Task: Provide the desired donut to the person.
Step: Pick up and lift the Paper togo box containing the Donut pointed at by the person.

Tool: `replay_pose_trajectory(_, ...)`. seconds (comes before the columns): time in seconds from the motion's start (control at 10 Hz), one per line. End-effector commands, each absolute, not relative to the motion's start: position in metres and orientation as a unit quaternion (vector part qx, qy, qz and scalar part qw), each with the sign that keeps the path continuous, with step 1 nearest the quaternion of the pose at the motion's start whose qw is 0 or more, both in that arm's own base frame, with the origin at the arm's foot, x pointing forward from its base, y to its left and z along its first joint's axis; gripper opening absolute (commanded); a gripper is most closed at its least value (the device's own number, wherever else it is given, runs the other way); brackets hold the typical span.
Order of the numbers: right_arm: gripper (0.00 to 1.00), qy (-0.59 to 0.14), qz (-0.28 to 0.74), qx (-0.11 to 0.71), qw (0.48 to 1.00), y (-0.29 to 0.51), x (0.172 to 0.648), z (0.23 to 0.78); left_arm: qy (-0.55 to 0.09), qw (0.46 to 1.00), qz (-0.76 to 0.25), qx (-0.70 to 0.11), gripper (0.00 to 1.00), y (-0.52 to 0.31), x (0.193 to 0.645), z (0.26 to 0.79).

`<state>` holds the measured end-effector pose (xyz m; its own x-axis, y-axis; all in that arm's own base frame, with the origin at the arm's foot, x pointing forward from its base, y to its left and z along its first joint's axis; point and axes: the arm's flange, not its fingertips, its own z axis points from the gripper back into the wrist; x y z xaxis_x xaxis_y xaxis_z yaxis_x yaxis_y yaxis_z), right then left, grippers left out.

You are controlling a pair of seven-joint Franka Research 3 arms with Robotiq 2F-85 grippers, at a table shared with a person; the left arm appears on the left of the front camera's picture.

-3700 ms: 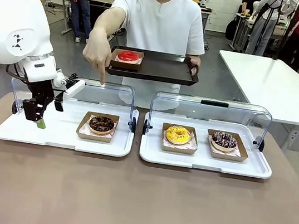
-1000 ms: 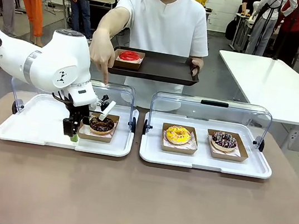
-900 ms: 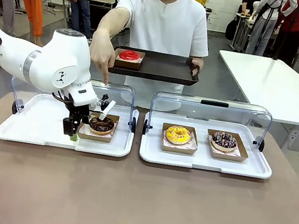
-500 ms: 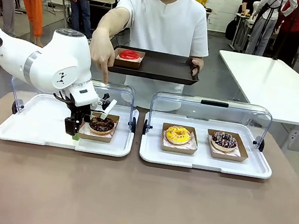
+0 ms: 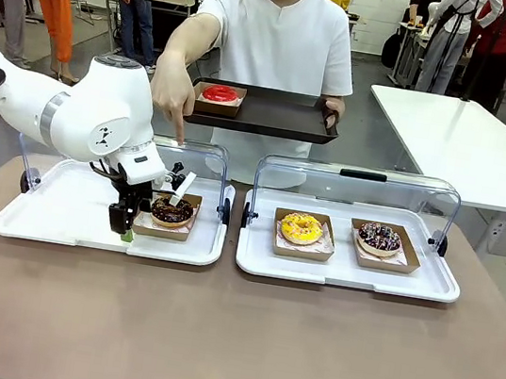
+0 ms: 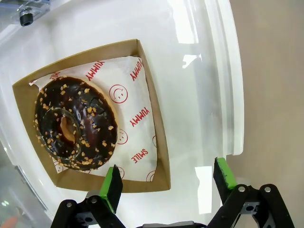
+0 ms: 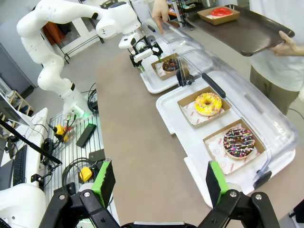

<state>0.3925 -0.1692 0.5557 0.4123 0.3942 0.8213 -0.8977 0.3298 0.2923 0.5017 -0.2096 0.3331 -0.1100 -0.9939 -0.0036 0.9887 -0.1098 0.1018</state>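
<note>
Left wrist view showed the chocolate donut (image 6: pixel 73 124), speckled with nut crumbs, lying on printed paper (image 6: pixel 135 107) in a brown cardboard box (image 6: pixel 153 114). The box sat in the white tray (image 5: pixel 63 218) on the robot's left, whose clear lid (image 5: pixel 212 160) stood open behind it. The person's hand (image 5: pixel 168 91) pointed down at this donut from the far side, while the other hand held a dark serving tray (image 5: pixel 283 118) carrying a red donut (image 5: pixel 218 95).

The left end effector (image 6: pixel 168 175) hung low over the box's near corner with its fingers spread and nothing between them. One green pad was above the box's inner edge and the other above bare tray, so the side wall lay between them. The step looked like a pinch on that wall. It would go best with a straight descent, the inner finger kept clear of the glaze, and a firm close before lifting level. The right end effector (image 7: pixel 160 176) was spread and empty, high over the tabletop (image 5: pixel 231 339).
</note>
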Motion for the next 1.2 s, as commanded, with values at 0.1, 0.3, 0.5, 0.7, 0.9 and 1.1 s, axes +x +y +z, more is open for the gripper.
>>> replay_pose_trajectory(0.1, 1.0, -0.329, 0.429, 0.388, 0.746, -0.1687, 0.3925, 0.5557, -0.04, 0.671, -0.74, 0.037, 1.0, -0.2131, 0.5037, 0.3261)
replay_pose_trajectory(0.3, 1.0, -0.329, 0.429, 0.388, 0.746, -0.1687, 0.3925, 0.5557, -0.037, 0.672, -0.739, 0.033, 1.0, -0.2144, 0.5037, 0.3226)
replay_pose_trajectory(0.5, 1.0, -0.329, 0.429, 0.388, 0.746, -0.1687, 0.3925, 0.5557, -0.046, 0.664, -0.745, 0.032, 0.48, -0.2126, 0.5042, 0.3229)
replay_pose_trajectory(0.7, 1.0, -0.329, 0.429, 0.388, 0.746, -0.1687, 0.3925, 0.5557, -0.044, 0.666, -0.744, 0.032, 0.0, -0.2124, 0.5034, 0.3235)
replay_pose_trajectory(0.9, 1.0, -0.329, 0.429, 0.388, 0.746, -0.1687, 0.3925, 0.5557, -0.046, 0.666, -0.744, 0.031, 0.0, -0.2121, 0.5033, 0.323)
replay_pose_trajectory(1.1, 1.0, -0.329, 0.429, 0.388, 0.746, -0.1687, 0.3925, 0.5557, -0.048, 0.666, -0.744, 0.031, 0.11, -0.2117, 0.5034, 0.3233)
